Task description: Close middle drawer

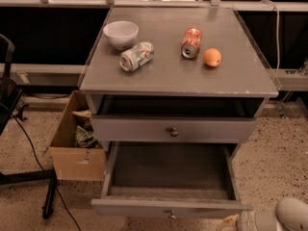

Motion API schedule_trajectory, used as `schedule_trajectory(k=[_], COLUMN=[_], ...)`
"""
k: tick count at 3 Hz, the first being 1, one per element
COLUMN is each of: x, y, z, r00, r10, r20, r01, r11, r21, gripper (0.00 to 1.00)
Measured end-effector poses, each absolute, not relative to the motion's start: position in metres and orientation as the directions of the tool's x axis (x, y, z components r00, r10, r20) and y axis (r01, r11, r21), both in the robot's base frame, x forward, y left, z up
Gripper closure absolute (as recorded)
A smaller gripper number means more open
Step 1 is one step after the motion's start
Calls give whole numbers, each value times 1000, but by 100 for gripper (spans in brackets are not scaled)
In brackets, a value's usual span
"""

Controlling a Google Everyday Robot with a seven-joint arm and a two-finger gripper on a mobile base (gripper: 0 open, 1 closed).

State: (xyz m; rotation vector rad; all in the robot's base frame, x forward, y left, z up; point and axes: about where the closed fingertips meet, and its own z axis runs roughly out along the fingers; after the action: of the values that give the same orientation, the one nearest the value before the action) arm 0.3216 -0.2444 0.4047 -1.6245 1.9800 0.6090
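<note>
Speckled floor (284, 148), grey cabinet (178, 76), gripper (255, 221) lower right

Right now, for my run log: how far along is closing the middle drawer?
Done: nothing yet; the middle drawer stands pulled far out, its dark inside showing. In hand: the gripper sits low at the bottom right, by the drawer's front right corner, off the knob; contact is unclear. Left: the whole push in.
</note>
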Motion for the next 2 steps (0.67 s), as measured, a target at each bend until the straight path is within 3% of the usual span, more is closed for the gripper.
schedule_trajectory(k=[2], x=[322], y=[-247], z=[403], r00=[-152], r10=[-758], r20=[-634], r01=[-982], r11=[191], r21=[6], gripper=[100])
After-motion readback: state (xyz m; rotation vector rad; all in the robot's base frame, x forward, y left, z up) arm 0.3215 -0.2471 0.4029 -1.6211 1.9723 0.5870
